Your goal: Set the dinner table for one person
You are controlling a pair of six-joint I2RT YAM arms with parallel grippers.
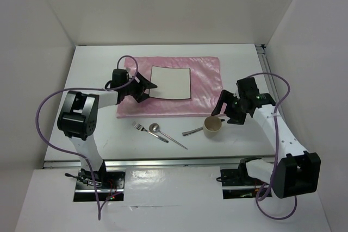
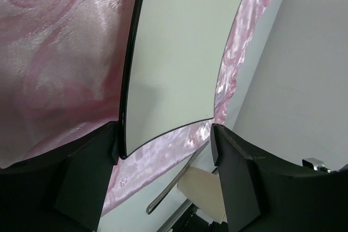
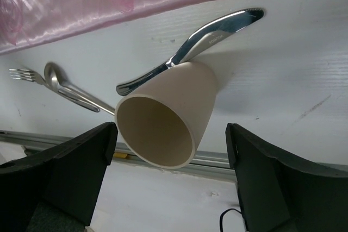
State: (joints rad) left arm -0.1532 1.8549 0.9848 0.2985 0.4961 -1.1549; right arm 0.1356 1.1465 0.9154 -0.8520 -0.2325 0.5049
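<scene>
The white dinner table (image 1: pixel 98 69) carries a shiny pink cloth (image 1: pixel 206 88) with a small white square plate (image 1: pixel 170 82) on it. My left gripper (image 1: pixel 145 88) is open and empty at the plate's left edge. In the left wrist view the plate's (image 2: pixel 174 52) near corner lies between the open fingers (image 2: pixel 81 177). A beige cup (image 1: pixel 212 127) stands upright in front of the cloth, a knife (image 1: pixel 193 131) beside it. My right gripper (image 1: pixel 228 110) is open just right of the cup. In the right wrist view the cup (image 3: pixel 166 115) sits between the jaws, untouched.
A fork (image 1: pixel 140 127) and a spoon (image 1: pixel 159 132) lie on the table left of the knife, and both also show in the right wrist view, the fork (image 3: pixel 22 74) and the spoon (image 3: pixel 60 82). A metal rail (image 1: pixel 163 161) runs along the near edge. White walls enclose three sides.
</scene>
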